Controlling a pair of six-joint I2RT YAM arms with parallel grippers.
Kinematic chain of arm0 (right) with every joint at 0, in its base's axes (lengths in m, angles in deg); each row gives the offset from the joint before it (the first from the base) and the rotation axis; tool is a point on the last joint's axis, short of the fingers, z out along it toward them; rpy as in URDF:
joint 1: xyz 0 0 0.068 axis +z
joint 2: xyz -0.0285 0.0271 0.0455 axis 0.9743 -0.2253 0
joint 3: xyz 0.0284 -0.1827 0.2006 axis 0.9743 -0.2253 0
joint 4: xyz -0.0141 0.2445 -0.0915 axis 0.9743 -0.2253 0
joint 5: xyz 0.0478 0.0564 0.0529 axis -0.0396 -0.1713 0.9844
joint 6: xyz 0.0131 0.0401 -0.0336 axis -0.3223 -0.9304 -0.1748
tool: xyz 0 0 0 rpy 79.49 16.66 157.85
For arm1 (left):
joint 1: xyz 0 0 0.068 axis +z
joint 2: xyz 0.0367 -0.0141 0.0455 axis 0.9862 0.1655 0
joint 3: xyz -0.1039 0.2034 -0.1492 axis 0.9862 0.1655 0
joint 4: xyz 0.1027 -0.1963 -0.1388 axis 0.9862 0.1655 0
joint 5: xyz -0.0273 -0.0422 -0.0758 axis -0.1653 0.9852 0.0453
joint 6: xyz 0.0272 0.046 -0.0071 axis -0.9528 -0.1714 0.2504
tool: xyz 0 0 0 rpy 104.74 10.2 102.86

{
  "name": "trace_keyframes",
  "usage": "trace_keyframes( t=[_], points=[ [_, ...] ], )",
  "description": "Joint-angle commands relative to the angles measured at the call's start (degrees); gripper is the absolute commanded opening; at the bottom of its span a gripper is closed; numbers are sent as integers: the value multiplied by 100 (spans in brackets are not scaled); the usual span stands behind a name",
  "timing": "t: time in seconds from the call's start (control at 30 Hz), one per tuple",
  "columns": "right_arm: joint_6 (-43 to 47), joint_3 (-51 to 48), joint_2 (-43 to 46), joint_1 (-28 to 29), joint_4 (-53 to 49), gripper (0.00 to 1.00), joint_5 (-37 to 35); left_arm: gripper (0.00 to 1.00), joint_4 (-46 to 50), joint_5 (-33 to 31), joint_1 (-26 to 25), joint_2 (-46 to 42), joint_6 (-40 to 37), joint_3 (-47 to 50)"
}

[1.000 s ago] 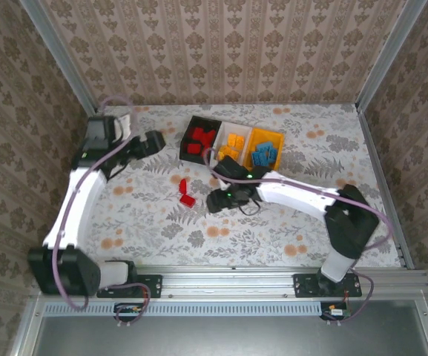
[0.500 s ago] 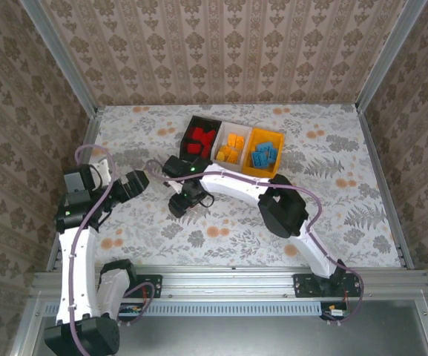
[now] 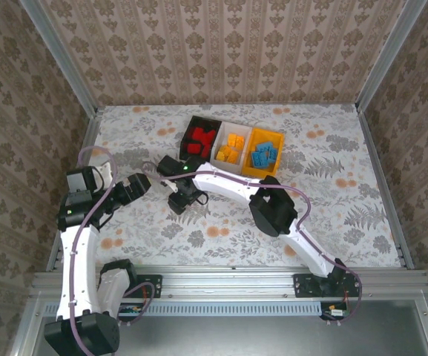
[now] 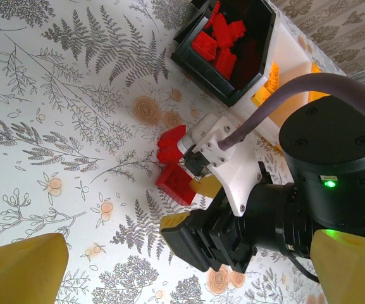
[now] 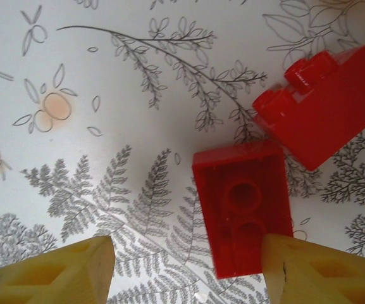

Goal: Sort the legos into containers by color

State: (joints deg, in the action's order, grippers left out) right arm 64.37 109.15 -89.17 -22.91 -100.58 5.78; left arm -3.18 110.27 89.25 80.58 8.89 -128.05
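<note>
Two red legos lie on the table: one upside down [image 5: 242,202] [image 4: 174,183], one on its side just beyond it. My right gripper [image 5: 185,253] [image 3: 178,199] [image 4: 190,202] hangs low over the upside-down one, open. Its right finger [image 5: 321,269] sits at the brick's edge and its left finger [image 5: 55,269] stands well apart. My left gripper [image 4: 188,253] [image 3: 136,185] is wide open to the left, holding nothing. The containers stand behind: the black bin [image 3: 189,127] with red legos [image 4: 223,44], the white bin [image 3: 223,136] with orange ones, the orange-yellow bin [image 3: 280,142] with blue ones.
The right arm [image 3: 228,185] stretches across the middle of the table toward the left. Metal rails [image 3: 87,141] edge the floral table, with patterned walls behind. Open tabletop lies to the right [image 3: 332,200] and in front of the bins.
The right gripper has swung left and come down over the red legos, its jaws narrowing a little. The left arm has drawn back from the far left toward the near side.
</note>
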Motion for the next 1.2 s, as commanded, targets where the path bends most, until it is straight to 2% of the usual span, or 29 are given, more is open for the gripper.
trace_keyframes(
  t=[0.0, 0.3, 0.6, 0.83, 0.97, 1.17],
  points=[
    [-14, 99, -64, 11, -244, 63, -357, 100, 89, 135, 72, 14, -189, -64],
    [-170, -660, 725, 1, 348, 65, -530, 100, 4, 138, 141, 122, -194, -109],
    [-29, -149, 95, -245, 141, 67, -182, 100, 37, 134, 146, 168, -218, -136],
    [-18, 13, -177, -321, 138, 64, -107, 100, 88, 125, 158, 195, -225, -174],
    [-43, 16, -234, -332, 152, 59, -97, 100, 110, 121, 153, 191, -225, -192],
    [-147, -191, 9, -334, 354, 34, -285, 100, 98, 114, 158, 203, -216, -178]
  ],
)
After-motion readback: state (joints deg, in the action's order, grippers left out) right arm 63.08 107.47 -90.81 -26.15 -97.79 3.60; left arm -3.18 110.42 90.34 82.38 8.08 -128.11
